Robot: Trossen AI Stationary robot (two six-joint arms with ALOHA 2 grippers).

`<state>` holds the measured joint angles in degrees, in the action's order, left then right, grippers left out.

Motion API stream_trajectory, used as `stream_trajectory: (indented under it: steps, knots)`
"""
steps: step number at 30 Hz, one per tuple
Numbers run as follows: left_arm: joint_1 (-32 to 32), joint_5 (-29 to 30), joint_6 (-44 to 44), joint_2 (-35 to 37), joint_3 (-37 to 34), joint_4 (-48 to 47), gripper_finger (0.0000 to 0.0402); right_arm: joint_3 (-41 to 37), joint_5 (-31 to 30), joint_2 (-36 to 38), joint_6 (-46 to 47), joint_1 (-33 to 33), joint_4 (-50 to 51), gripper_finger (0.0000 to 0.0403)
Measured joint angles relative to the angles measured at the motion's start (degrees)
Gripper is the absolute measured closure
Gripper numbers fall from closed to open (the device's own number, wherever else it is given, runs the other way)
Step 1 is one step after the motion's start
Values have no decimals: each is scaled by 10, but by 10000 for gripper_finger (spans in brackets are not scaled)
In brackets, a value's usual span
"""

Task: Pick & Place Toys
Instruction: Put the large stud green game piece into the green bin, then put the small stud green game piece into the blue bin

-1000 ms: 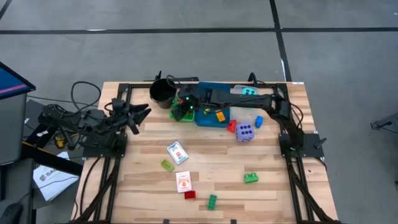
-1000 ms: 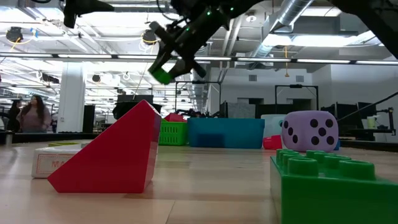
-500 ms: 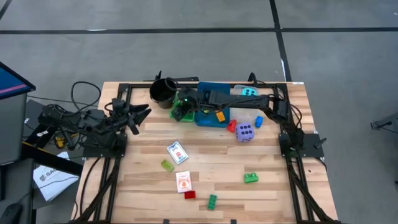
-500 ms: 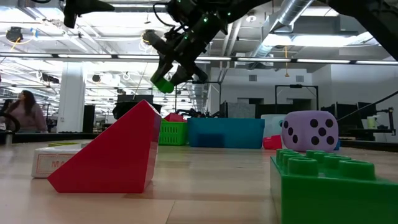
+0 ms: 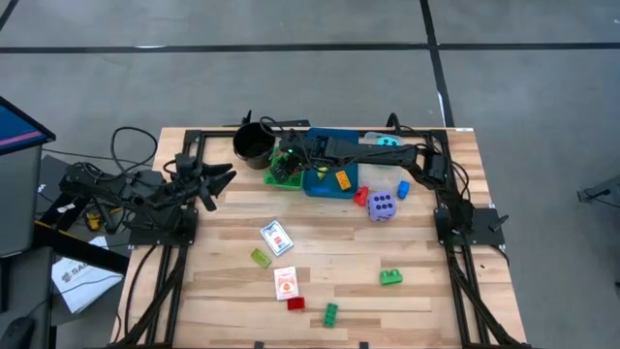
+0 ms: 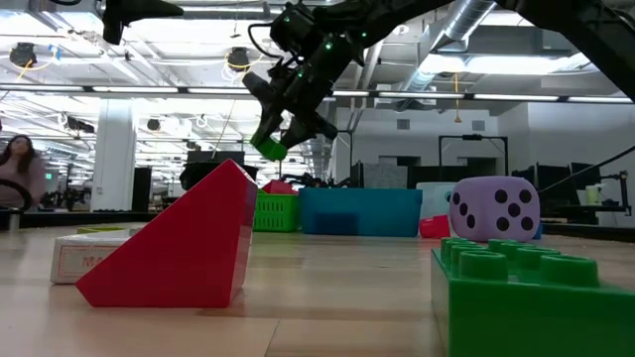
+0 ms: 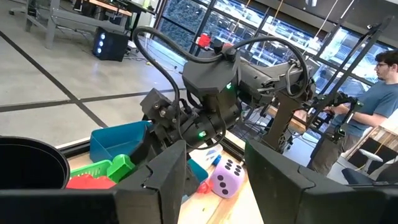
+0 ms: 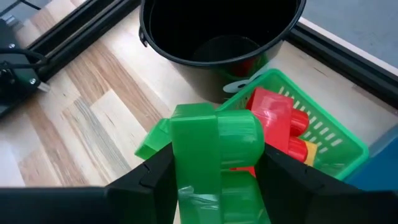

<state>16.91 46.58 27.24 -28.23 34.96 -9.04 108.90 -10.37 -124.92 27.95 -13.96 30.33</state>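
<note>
Glossy studded green brick [image 8: 214, 149] in jaws

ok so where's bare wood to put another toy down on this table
Free: the near left corner, left of the card packs, and the right strip between the purple die and the green brick. Crowded: the far edge, with the cup, green tray, blue tray and right pincer holding a brick above.
</note>
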Motion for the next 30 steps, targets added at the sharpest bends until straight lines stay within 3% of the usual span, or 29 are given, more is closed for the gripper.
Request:
stream_trajectory:
  steps: [11,30]
  knots:
    - [0,0,0,0,0,0,244,0,6,0,1,4,-10,208]
    - [0,1,0,0,0,-1,244,0,89,12,7,4,-49,185]
